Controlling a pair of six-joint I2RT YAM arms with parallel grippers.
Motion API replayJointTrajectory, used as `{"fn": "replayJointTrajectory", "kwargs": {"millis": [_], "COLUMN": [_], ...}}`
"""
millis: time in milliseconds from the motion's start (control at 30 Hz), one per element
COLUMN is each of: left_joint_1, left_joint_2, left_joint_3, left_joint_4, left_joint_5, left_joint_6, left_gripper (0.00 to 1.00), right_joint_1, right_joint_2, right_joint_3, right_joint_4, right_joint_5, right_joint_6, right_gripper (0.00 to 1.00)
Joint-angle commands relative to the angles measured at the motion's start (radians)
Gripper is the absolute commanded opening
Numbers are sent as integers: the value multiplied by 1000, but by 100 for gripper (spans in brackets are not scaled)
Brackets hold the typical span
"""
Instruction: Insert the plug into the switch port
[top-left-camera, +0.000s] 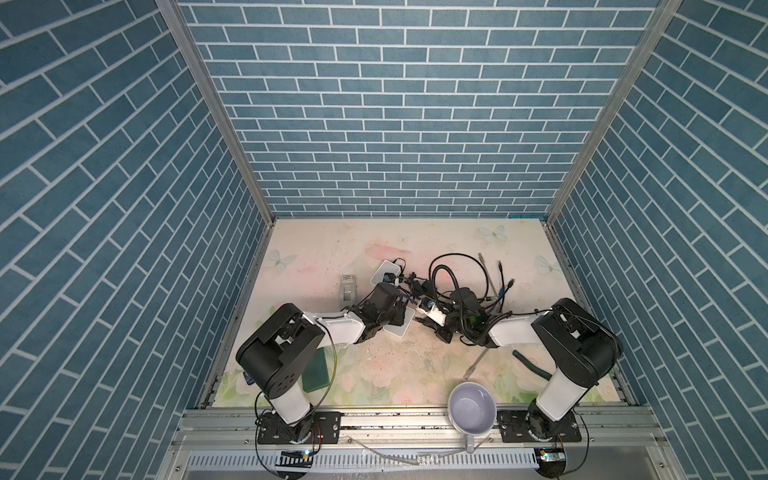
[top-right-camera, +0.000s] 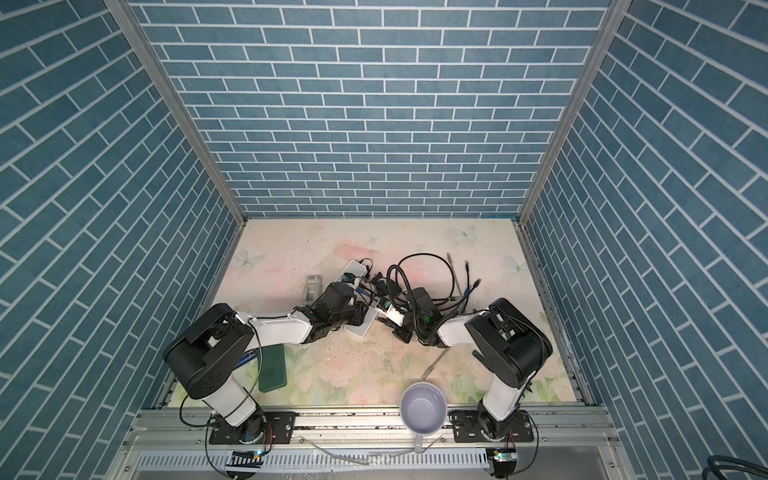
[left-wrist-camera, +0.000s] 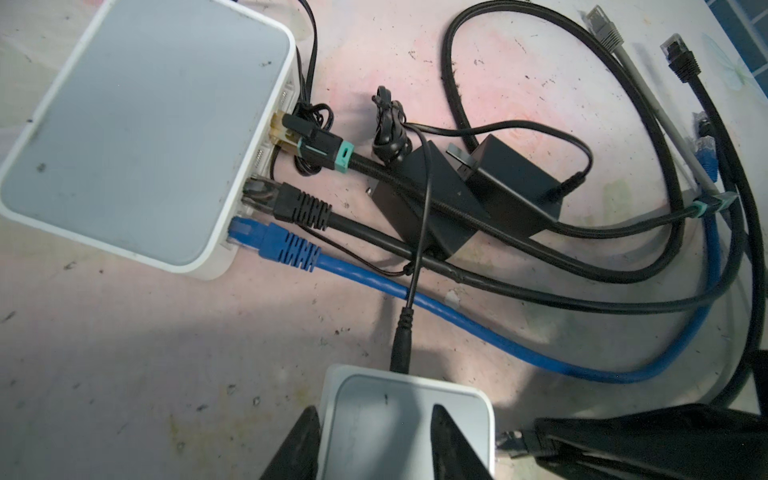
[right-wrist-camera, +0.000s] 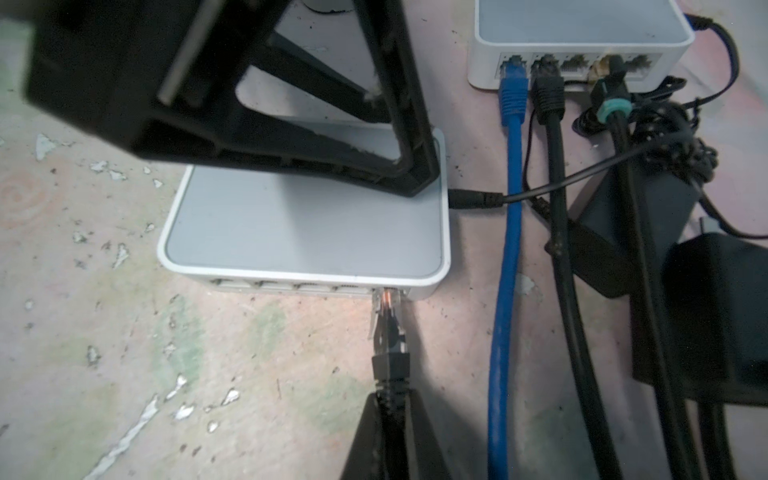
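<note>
Plug (right-wrist-camera: 387, 332) tip meets the end port (right-wrist-camera: 388, 292) of the white switch (right-wrist-camera: 303, 224), pinched by the right tool (right-wrist-camera: 388, 419); left tool (left-wrist-camera: 374, 415) is part open at the switch's top.

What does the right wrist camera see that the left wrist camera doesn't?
Only the right wrist view shows the row of ports on the near switch, so you can see that the plug is at the end port. Only the left wrist view shows a loose grey plug and a loose black plug lying beyond the cable tangle. Both show the right gripper shut on the plug, the left gripper on the near switch, and the blue cable plugged into the far switch.
</note>
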Motion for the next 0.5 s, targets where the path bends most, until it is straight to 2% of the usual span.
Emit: {"fn": "replayJointTrajectory", "kwargs": {"millis": [0,167,333,467], "left_joint_1": [-36,-36,-37,-36], "left_joint_2": [11,6,-5,-47], "left_joint_3": [-26,-26,-27,-52], "left_joint_4": [-30,-31,-33,-31], "left_joint_5": [158,160,156,138], "left_joint_6": [-3,5,17,55], "left_gripper": [45,45,45,51], "right_joint_1": [20,22,19,16], "right_joint_2": [3,-10,-6,-12], "right_joint_3": [31,54,85,84], "right_joint_4": [-96,-162,-208,-217], "right_joint_5": [-21,-31,-30,-35], "right_joint_6": [-90,-114,-72,-32], "right_gripper": [0,0,0,0]}}
